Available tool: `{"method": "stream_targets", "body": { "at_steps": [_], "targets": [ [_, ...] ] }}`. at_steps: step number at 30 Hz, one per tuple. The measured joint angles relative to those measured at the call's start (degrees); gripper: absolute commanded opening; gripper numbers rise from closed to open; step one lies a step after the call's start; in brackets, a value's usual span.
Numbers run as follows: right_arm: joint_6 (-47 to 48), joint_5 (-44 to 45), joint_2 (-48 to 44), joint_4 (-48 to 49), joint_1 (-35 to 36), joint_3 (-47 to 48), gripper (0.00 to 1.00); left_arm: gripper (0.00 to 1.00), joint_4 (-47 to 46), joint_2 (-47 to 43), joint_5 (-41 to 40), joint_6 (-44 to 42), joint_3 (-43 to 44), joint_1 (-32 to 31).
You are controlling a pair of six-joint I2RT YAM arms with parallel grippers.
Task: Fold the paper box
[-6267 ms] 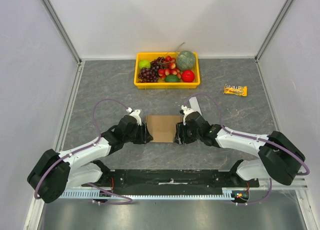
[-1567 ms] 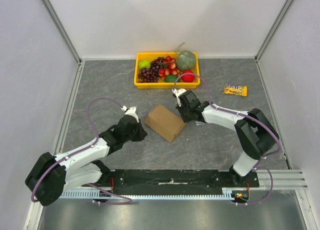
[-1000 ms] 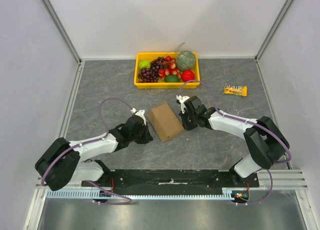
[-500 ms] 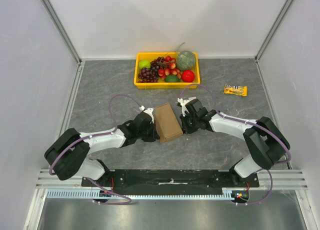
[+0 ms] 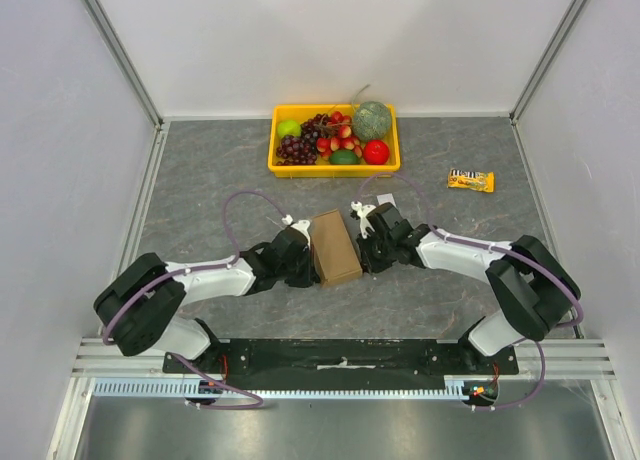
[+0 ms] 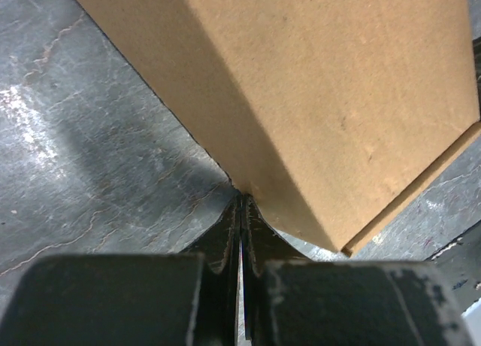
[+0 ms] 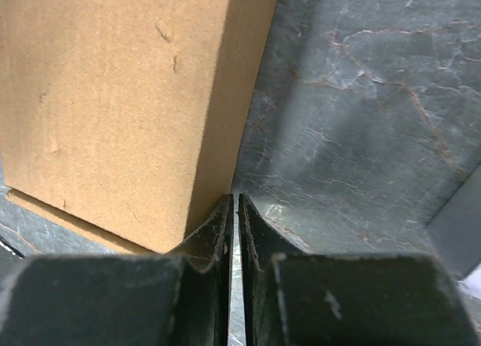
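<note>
The left end effector and right end effector, both closed and empty, bracket the box at mid-frame. Uneven pushing could spin or crush it.

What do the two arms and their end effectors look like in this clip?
Both the left arm and right arm have white link shells and bulky black joint housings. A thin purple cable loops along each. The left end effector and right end effector are black, each with two slim, curved, tapering fingers. No markings or sleeves show.
</note>
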State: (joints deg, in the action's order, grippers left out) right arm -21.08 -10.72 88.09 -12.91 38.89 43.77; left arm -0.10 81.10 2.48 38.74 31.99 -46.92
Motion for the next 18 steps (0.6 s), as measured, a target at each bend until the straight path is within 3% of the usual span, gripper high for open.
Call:
{"method": "stream_targets", "body": {
  "at_steps": [18],
  "targets": [
    [-4.72,3.02,-0.2,2.12,5.01,-1.68,0.12,0.02,0.63,1.62,-0.96,0.07,1.42,-0.48]
  ]
}}
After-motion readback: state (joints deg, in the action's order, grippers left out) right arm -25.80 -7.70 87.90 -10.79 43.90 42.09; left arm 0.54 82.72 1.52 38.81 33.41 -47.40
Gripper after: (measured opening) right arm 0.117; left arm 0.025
